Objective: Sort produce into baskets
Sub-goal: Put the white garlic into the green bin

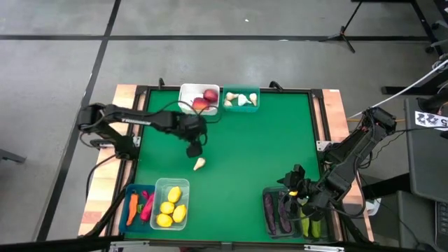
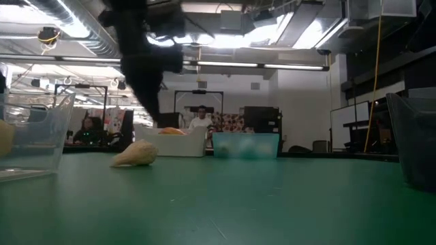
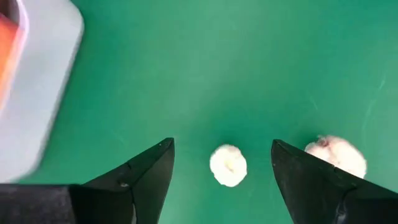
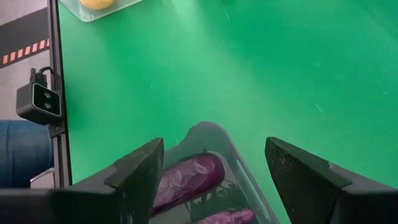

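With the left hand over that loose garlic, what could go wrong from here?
1. The garlic sits roughly centred between the open left hand fingers; closing may nudge it aside.
2. It lies on its side on bare mat, so it may roll.
3. The teal bin adjoins the white bin; a drop could land wrong.

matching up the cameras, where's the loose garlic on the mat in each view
High view: garlic on the green mat, just below the left gripper.
Low view: left of centre, before the white basket.
Left wrist view: at the right, partly behind that arm's right finger.
Right wrist view: not in it.
Shared landmark: the white basket.
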You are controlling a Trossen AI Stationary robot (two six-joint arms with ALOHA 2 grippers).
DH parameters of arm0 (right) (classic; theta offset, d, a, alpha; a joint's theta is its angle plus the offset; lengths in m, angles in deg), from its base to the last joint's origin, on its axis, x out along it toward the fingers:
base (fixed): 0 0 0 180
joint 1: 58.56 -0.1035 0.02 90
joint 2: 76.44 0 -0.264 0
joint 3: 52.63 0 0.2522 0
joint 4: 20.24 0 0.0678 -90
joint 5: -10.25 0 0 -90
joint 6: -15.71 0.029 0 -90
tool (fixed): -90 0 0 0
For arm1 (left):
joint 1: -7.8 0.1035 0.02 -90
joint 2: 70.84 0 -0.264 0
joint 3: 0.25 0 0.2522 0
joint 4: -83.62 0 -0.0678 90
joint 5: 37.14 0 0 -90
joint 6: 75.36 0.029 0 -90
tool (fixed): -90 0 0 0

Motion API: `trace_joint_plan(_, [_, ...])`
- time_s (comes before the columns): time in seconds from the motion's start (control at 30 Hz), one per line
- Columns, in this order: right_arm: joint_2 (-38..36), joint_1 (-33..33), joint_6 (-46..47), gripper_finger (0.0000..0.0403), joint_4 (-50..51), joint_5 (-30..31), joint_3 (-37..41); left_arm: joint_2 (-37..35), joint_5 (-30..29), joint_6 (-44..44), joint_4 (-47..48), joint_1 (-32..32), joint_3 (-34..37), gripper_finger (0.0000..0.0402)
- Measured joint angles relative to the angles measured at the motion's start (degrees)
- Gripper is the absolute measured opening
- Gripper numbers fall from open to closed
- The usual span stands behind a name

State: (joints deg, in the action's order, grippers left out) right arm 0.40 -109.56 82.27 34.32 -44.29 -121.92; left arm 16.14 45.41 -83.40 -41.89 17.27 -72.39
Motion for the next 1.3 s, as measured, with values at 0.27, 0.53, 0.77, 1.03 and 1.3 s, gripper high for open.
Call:
trace_joint_plan(0.27, [0.0,0.0,0.3,0.028,-0.2,0.1,0.0,-4.6,-0.1,-5.4,-23.0,-2.5,17.1,0.0262])
trace_joint_plan(0.53, [0.0,0.0,0.6,0.028,-0.2,0.1,0.0,-4.9,-3.4,-8.8,-37.3,-4.4,28.7,0.0262])
trace_joint_plan(0.77, [0.0,0.0,0.6,0.028,-0.2,0.1,0.0,-5.1,-6.7,-11.8,-48.7,-5.5,36.7,0.0252])
trace_joint_plan(1.03, [0.0,0.0,0.7,0.028,-0.2,0.2,0.0,-4.9,-8.7,-12.6,-52.8,-6.5,38.1,0.0183])
trace_joint_plan(1.3, [0.0,0.0,0.7,0.028,-0.2,0.2,0.0,-4.8,-7.7,-15.0,-53.5,-5.9,32.9,0.0143])
